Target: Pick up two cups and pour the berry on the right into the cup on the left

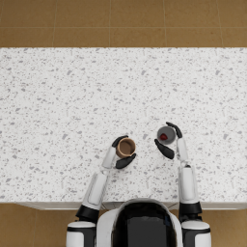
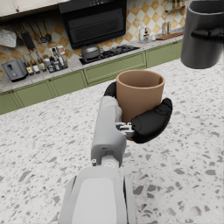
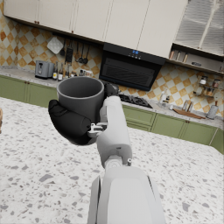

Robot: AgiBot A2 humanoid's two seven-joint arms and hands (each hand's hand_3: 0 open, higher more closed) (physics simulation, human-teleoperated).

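My left hand [image 1: 122, 155] grips a brown cup [image 1: 126, 147] near the table's front middle; the cup [image 2: 139, 94] stands upright in the hand [image 2: 146, 121] and looks empty. A short way to its right, my right hand [image 1: 169, 141] holds a grey cup [image 1: 166, 135] with a red berry [image 1: 163, 137] inside. In the right wrist view the grey cup [image 3: 81, 97] is upright in the hand [image 3: 72, 122], lifted above the tabletop; the berry is hidden there. The grey cup [image 2: 202, 35] also shows in the left wrist view, higher than the brown one.
The white speckled table [image 1: 72, 96] stretches wide behind and to both sides of the cups. Its front edge [image 1: 48, 202] lies close to my body. Brown floor [image 1: 120, 21] runs beyond the far edge.
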